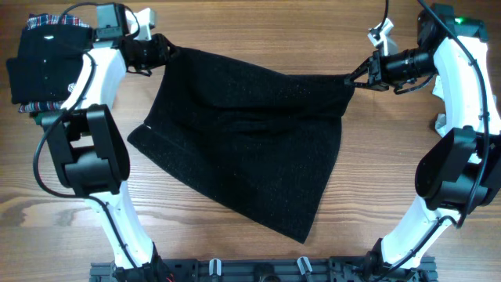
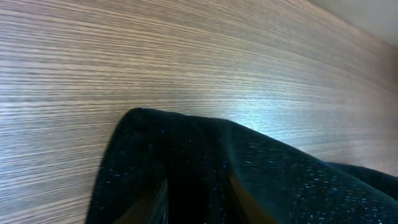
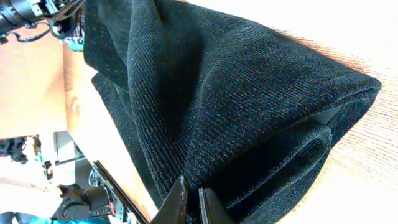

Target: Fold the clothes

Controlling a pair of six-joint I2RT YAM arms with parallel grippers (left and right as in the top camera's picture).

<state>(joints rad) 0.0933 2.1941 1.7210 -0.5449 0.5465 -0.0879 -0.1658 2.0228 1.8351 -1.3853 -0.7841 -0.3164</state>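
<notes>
A black knitted garment [image 1: 250, 141] lies spread over the middle of the wooden table, its far edge stretched between both grippers. My left gripper [image 1: 163, 50] is closing on the garment's far left corner; in the left wrist view the cloth [image 2: 249, 180] covers the fingers. My right gripper [image 1: 358, 76] is shut on the far right corner; in the right wrist view the fingers [image 3: 191, 198] pinch bunched folds of the cloth [image 3: 236, 93]. The near corner hangs toward the table's front edge.
A pile of dark clothes with a plaid piece [image 1: 43, 55] sits at the far left behind the left arm. The arm bases stand at the front left [image 1: 86, 153] and front right [image 1: 458, 168]. A black rail [image 1: 258, 270] runs along the front edge.
</notes>
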